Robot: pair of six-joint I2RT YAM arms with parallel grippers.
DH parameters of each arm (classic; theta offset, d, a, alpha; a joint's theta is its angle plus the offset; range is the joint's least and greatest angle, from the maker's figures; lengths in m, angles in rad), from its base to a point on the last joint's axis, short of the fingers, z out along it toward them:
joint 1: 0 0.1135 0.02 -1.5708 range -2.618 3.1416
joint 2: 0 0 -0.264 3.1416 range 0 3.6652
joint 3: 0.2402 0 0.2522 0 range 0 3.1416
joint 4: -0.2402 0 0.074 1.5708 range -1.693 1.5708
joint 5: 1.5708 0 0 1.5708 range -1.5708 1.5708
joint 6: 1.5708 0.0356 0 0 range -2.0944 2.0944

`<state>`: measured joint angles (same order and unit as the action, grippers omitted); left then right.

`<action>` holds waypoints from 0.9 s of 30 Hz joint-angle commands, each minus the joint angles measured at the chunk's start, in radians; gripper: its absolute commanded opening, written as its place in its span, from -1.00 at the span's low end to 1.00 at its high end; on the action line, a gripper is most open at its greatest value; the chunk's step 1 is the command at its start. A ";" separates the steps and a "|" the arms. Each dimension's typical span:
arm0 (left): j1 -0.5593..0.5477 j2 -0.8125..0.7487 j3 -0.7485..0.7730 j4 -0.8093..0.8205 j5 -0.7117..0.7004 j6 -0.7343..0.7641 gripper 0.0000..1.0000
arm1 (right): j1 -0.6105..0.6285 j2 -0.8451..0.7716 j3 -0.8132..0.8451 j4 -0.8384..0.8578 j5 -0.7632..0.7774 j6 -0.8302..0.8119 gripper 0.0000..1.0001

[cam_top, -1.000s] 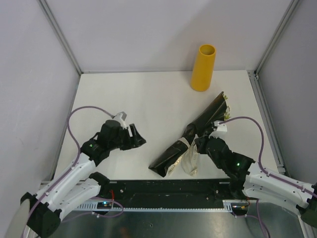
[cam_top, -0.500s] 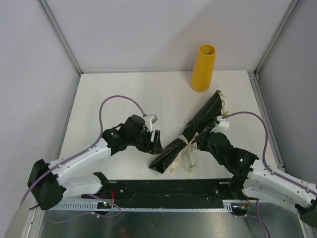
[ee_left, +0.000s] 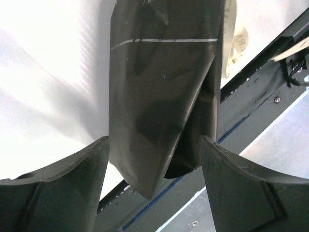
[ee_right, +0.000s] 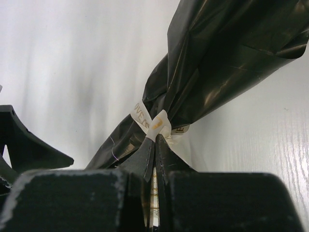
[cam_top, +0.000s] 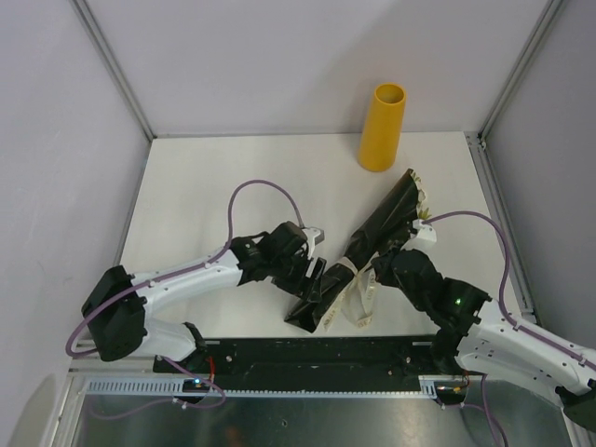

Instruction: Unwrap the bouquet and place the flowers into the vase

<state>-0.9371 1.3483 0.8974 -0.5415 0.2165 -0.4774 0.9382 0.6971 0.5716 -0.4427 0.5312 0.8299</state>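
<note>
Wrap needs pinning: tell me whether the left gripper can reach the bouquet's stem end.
Likely yes: the open left gripper straddles the wrapped end of the bouquet, nothing between. Right gripper pinches the ribbon.

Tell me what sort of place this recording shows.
Probably a lab robot test cell: a white table walled by plain grey panels, with two arms bolted to a black rail at its near edge.
</note>
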 commanded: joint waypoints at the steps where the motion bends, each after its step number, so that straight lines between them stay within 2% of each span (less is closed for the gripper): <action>1: -0.033 0.006 0.090 0.010 -0.043 0.029 0.60 | -0.004 0.006 0.051 0.028 -0.014 -0.014 -1.00; 10: -0.110 0.116 0.155 0.010 -0.046 0.086 0.70 | -0.003 0.003 0.045 0.027 0.007 0.065 -1.00; 16: -0.121 0.200 0.155 0.011 -0.122 0.103 0.61 | -0.004 -0.008 0.045 0.041 0.018 0.067 -1.00; 18: -0.121 0.209 0.155 0.009 -0.147 0.101 0.38 | -0.007 -0.015 0.048 0.036 0.030 0.070 -1.00; 23: -0.121 0.192 0.160 -0.008 -0.239 0.079 -0.78 | -0.025 -0.047 0.084 -0.024 0.088 0.089 -1.00; 25: -0.119 0.195 0.171 -0.036 -0.284 0.070 -0.94 | -0.030 -0.074 0.095 -0.035 0.128 0.091 -1.00; 27: -0.117 0.196 0.173 -0.053 -0.310 0.063 -0.98 | -0.035 -0.105 0.104 -0.039 0.176 0.093 -1.00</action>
<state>-1.0534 1.5639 1.0294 -0.5552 0.0116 -0.4023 0.9154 0.6498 0.6128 -0.4713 0.5758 0.8970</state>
